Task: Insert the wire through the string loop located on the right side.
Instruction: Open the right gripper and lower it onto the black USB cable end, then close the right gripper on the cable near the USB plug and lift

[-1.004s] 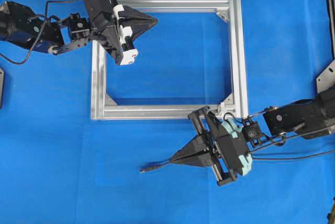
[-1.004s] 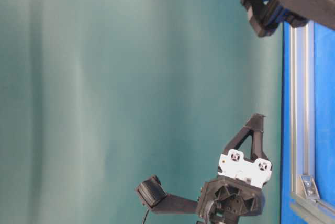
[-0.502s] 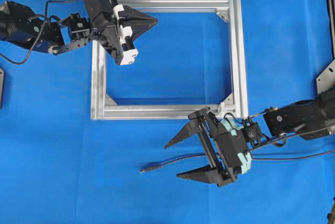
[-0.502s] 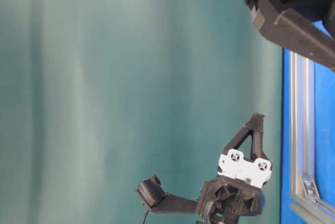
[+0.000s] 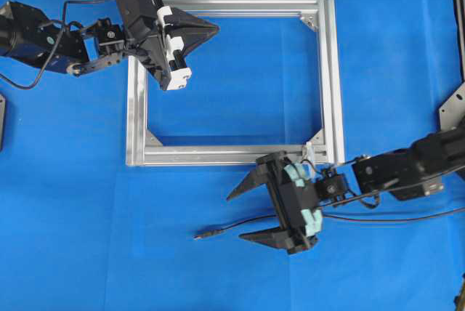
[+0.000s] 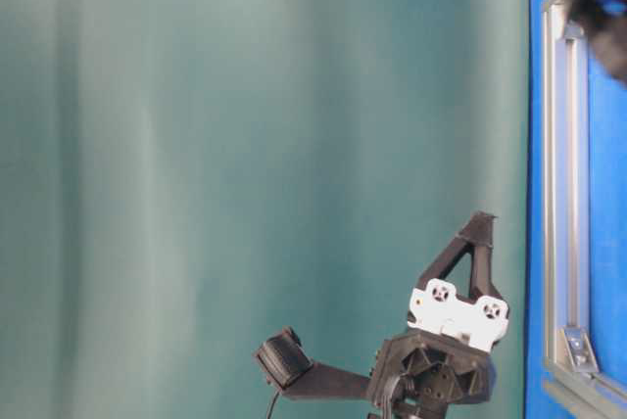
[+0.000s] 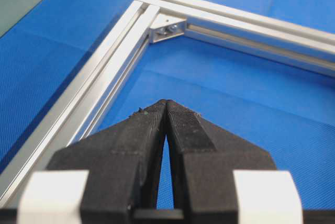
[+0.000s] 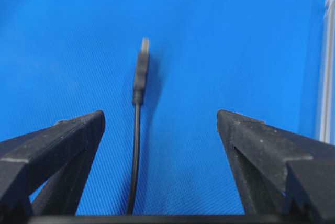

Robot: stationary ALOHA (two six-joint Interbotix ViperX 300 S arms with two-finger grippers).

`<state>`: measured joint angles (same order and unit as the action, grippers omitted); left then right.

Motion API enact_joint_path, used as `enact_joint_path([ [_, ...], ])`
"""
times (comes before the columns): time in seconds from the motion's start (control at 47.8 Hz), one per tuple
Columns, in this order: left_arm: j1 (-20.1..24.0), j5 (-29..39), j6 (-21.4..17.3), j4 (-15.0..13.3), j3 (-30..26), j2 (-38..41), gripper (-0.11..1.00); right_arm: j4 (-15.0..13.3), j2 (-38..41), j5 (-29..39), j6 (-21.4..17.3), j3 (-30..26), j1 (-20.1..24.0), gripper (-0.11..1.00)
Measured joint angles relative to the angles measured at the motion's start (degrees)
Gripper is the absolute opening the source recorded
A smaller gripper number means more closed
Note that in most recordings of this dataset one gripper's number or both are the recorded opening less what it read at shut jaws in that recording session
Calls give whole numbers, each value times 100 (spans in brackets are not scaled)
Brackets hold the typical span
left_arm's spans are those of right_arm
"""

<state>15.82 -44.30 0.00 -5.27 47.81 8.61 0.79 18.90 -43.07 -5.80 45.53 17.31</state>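
Wire [image 8: 137, 124], thin and black with a plug tip, lies between the right gripper's [image 5: 243, 215] spread jaws; left gripper's [image 7: 166, 110] ridged jaws pressed together.

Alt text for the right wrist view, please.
A thin black wire with a dark plug tip lies on blue cloth, between the right gripper's wide-open black jaws, untouched. A silver aluminium frame edges the right.

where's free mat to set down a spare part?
Bare blue mat lower left, below the frame and left of the wire tip. Also inside the frame. Crowded: bottom right, around the open right gripper.
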Motion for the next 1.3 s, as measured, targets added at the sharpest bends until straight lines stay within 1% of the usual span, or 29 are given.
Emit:
enact_joint_path([
  [0.125,0,9,0,-9,0,9,0,132,316,-35,0,-114,53,93],
  [0.23,9,9,0,0,0,0,0,211,413,-44,-35,-193,105,93],
  [0.502,18,18,0,0,0,0,0,272,439,-79,-35,-202,141,93],
  [0.606,18,18,0,0,0,9,0,272,439,-79,-18,-202,141,90],
  [0.669,18,18,0,0,0,0,0,272,439,-79,-9,-202,149,83],
  [0.878,18,18,0,-9,0,0,0,211,439,-79,35,-202,185,25],
  [0.941,18,18,0,0,0,0,0,185,439,-70,44,-202,202,11],
  [0.983,26,26,0,0,9,0,0,176,439,-79,53,-202,202,4],
  [1.025,26,35,0,0,0,9,0,176,439,-79,53,-211,202,-1],
  [1.066,35,35,9,-9,0,0,0,176,439,-79,53,-202,193,-4],
  [1.297,35,62,0,0,0,0,0,176,439,-70,53,-211,193,-4],
])
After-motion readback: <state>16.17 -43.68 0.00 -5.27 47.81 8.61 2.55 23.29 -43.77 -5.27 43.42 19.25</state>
